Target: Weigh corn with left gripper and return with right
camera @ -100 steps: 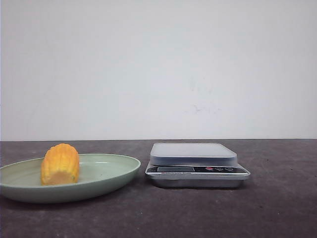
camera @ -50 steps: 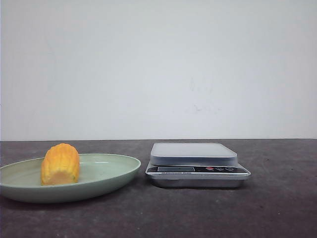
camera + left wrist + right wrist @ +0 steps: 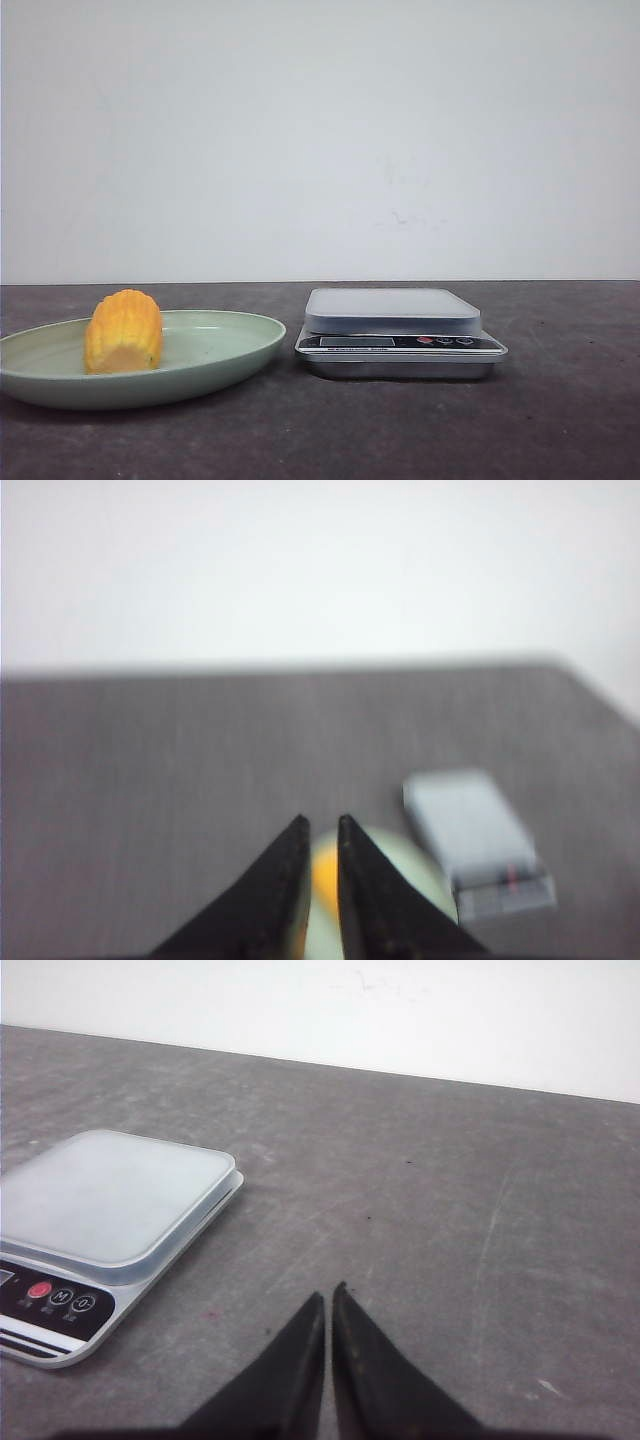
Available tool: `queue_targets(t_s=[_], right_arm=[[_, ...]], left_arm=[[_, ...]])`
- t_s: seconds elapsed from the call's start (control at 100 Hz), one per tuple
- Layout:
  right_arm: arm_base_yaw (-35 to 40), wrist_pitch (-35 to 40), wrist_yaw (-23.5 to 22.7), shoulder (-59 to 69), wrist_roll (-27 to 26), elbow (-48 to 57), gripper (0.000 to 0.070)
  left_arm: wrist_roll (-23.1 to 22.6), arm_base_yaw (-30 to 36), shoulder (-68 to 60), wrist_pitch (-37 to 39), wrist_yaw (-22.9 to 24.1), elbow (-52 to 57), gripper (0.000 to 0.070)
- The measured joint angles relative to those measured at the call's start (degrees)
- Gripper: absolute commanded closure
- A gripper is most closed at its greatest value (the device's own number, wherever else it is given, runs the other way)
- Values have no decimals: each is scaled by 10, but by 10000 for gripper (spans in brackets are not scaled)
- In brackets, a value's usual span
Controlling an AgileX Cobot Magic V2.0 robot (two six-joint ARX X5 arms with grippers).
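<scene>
The corn (image 3: pixel 124 332), a stubby yellow-orange cob piece, lies on the left part of the green plate (image 3: pixel 225 350) at the table's left. The digital scale (image 3: pixel 392 312) stands just right of the plate with nothing on it. Neither gripper shows in the front view. In the blurred left wrist view, my left gripper (image 3: pixel 321 822) is high above the plate (image 3: pixel 425 865), its jaws a narrow gap apart and empty. The corn (image 3: pixel 323 875) shows through that gap, and the scale (image 3: pixel 470 825) lies beside the plate. My right gripper (image 3: pixel 328 1294) is shut and empty over bare table beside the scale (image 3: pixel 110 1200).
The dark grey table (image 3: pixel 560 420) runs back to a plain white wall. The scale's display and buttons (image 3: pixel 440 341) face the front.
</scene>
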State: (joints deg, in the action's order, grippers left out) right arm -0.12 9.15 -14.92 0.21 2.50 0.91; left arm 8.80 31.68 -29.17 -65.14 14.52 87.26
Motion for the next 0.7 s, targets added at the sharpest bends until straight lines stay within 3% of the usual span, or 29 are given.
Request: queue_targets(t_s=[0.19,0.31,0.41,0.54,0.7], right_arm=[[0,0,0,0,0,0,694],[0,0,0,0,0,0,694],[0,0,0,0,0,0,694],[0,0,0,0,0,0,694],[0,0,0,0,0,0,694]], left_arm=[[-54,-87,40,306,-97,-201,684],[-44,-160,74,480,-198,-366,684],[-13,-203,104,561,-270,-499,684],[33,-219,143,598,-274,-637,684],[50,-222,214,608,-217,-739,684]])
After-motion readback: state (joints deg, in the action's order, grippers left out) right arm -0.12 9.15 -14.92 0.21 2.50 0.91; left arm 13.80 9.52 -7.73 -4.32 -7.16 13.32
